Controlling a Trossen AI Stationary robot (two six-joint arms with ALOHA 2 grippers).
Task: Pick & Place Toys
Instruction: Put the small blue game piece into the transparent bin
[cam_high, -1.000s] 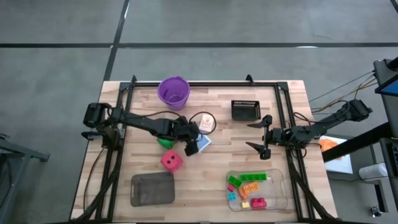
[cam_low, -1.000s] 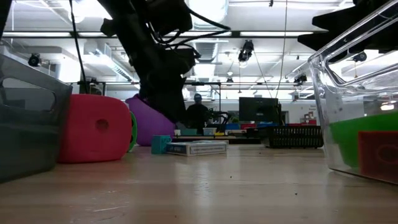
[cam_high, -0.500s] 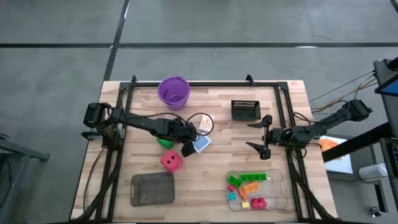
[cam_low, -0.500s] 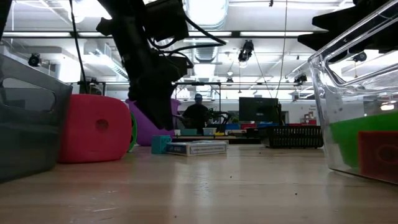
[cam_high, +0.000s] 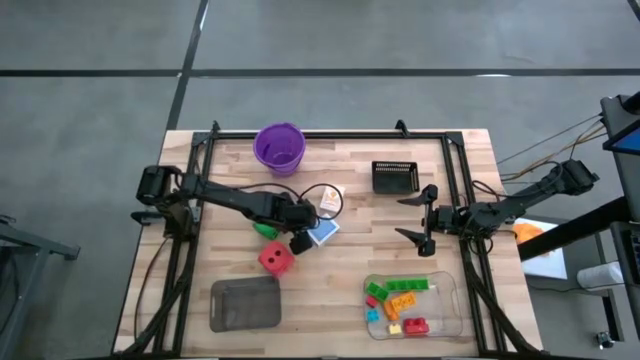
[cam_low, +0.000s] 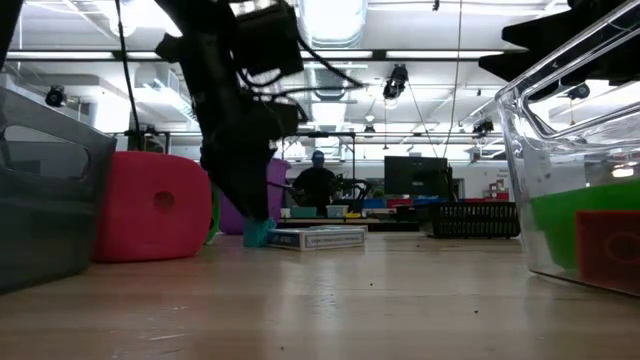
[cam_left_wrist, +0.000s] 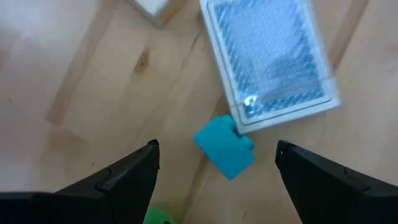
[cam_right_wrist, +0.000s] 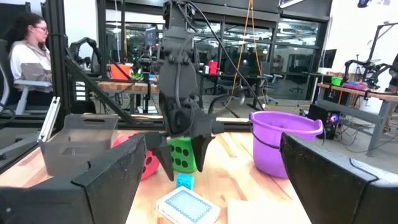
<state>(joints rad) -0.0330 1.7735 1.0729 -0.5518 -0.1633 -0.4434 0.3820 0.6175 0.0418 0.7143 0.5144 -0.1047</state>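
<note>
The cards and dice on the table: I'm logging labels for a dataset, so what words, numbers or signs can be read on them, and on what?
No words or numbers can be read in any view.
Blue-backed card: only a woven pattern, no text.
Picture card: an orange mark, too small to read.
Red die: black dots only, two on the top face.
Green die: black dots only.

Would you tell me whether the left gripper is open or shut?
Open: the left gripper straddles the blue brick without touching it.

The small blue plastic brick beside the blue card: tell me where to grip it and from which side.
Grip the small blue plastic brick across its two free flat sides, from straight above. The open left gripper already straddles it. One corner touches the blue picture card, so keep the fingers off that side.
</note>
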